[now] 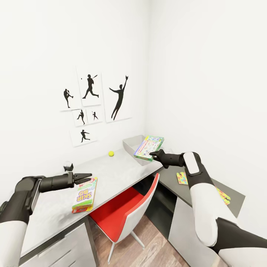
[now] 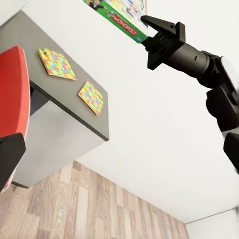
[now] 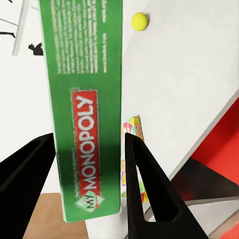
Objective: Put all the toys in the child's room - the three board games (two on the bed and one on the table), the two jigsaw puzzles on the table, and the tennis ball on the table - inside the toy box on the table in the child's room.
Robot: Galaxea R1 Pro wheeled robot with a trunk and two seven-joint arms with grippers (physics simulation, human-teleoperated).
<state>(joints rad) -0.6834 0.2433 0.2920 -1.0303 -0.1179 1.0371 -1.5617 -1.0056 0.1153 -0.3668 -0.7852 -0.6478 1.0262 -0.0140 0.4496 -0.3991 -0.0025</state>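
Observation:
My right gripper point(image 1: 155, 153) is shut on a green-edged board game point(image 1: 149, 147), holding it tilted over the near end of the light grey toy box point(image 1: 129, 143) at the table's far corner. The right wrist view shows both fingers point(image 3: 142, 169) clamping the green Monopoly edge point(image 3: 84, 99). A tennis ball point(image 1: 111, 153) lies on the table point(image 1: 118, 170) left of the toy box. A second board game, the Skip-Bo box point(image 1: 85, 193), lies near the table's front edge, with my open, empty left gripper point(image 1: 88, 177) just above its far end. Two jigsaw puzzles point(image 1: 182, 178) point(image 1: 223, 196) lie on the lower dark cabinet top.
A red chair point(image 1: 128, 209) is tucked under the table between my arms. White walls close the corner behind the toy box, with baseball silhouettes point(image 1: 91, 107) on the left one. The left wrist view shows the puzzles point(image 2: 57, 63) point(image 2: 91, 97) and wood floor point(image 2: 99, 209) below.

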